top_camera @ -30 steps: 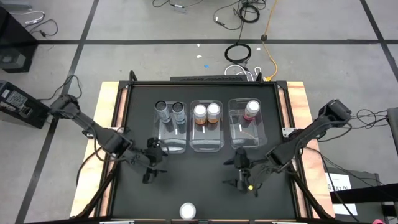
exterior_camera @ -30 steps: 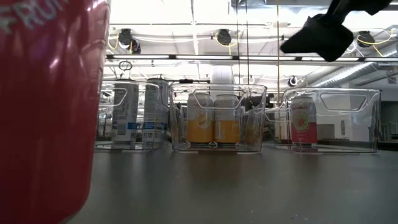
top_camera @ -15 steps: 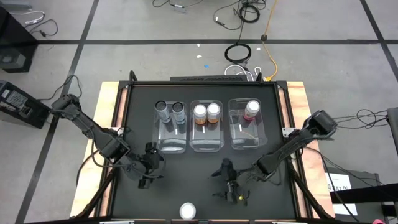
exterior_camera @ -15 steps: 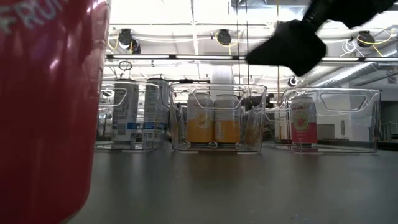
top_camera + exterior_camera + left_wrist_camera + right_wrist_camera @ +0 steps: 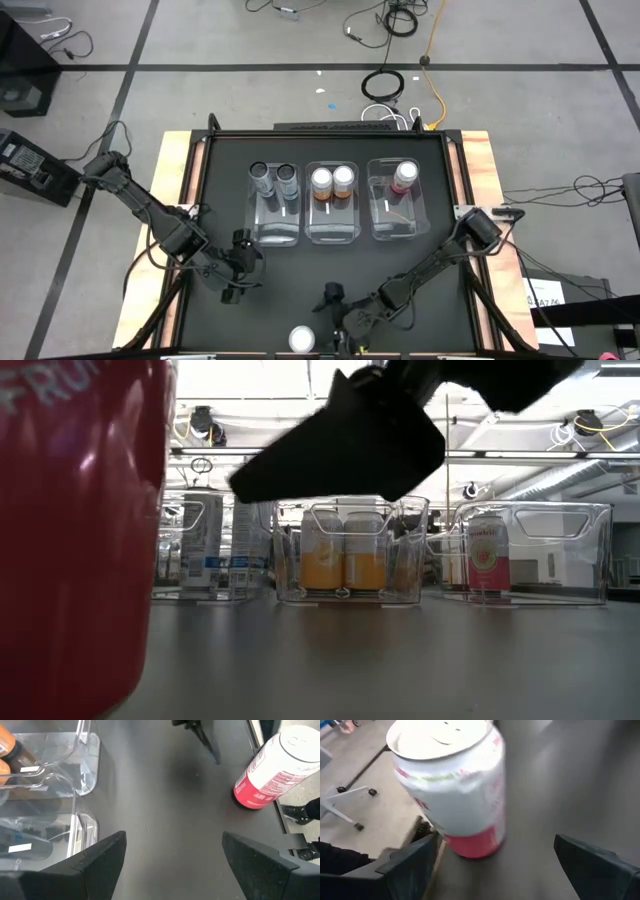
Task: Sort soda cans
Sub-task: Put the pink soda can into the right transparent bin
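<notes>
A loose pink-red soda can (image 5: 302, 340) with a white upper half (image 5: 450, 785) stands upright by the table's near edge. It fills the left of the low view (image 5: 70, 530). My right gripper (image 5: 336, 318) is open, just to the can's right and short of it, with its fingers (image 5: 410, 862) well above the table, near the can's upper half. My left gripper (image 5: 244, 268) hangs open over bare table left of centre and sees the same can (image 5: 275, 765) from afar. Two grey cans (image 5: 274, 176), two orange cans (image 5: 332, 180) and one pink can (image 5: 404, 175) stand in clear bins.
Three clear bins stand side by side across the table's far middle: left (image 5: 277, 228), middle (image 5: 333, 228), right (image 5: 392, 222). Their near halves hold nothing. Bare black tabletop (image 5: 300, 280) lies between the bins and the loose can. Wooden borders run along the table's left and right sides.
My right gripper has swept from in front of the right bin toward the table's near edge and leftward. It has also sunk, ending close to the loose can, and has stayed open. The cans and bins have not moved.
</notes>
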You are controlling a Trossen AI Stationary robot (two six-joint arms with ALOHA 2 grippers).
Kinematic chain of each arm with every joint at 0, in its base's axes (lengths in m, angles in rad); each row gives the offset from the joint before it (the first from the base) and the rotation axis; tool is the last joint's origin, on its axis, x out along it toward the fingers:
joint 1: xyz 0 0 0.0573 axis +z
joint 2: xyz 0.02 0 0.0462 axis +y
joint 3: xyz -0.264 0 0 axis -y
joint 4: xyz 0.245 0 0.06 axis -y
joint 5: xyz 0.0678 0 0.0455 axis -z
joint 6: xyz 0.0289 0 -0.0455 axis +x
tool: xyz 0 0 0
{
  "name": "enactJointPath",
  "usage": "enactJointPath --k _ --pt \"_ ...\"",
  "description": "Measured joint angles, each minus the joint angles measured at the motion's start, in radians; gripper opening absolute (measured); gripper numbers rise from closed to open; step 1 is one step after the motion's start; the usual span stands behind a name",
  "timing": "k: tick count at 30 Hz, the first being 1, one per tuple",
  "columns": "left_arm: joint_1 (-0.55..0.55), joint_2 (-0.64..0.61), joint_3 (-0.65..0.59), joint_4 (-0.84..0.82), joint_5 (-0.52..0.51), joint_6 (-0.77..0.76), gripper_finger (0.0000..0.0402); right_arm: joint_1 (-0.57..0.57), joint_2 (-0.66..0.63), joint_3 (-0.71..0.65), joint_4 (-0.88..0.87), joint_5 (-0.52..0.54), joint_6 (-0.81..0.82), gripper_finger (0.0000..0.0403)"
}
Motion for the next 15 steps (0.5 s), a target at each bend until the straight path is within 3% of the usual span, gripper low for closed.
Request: enactJointPath --k 15 --pt "-0.001 0.0 0.0 -0.005 0.0 0.0 0.0338 0.005 0.035 0.112 0.012 -0.004 -0.035 0.0394"
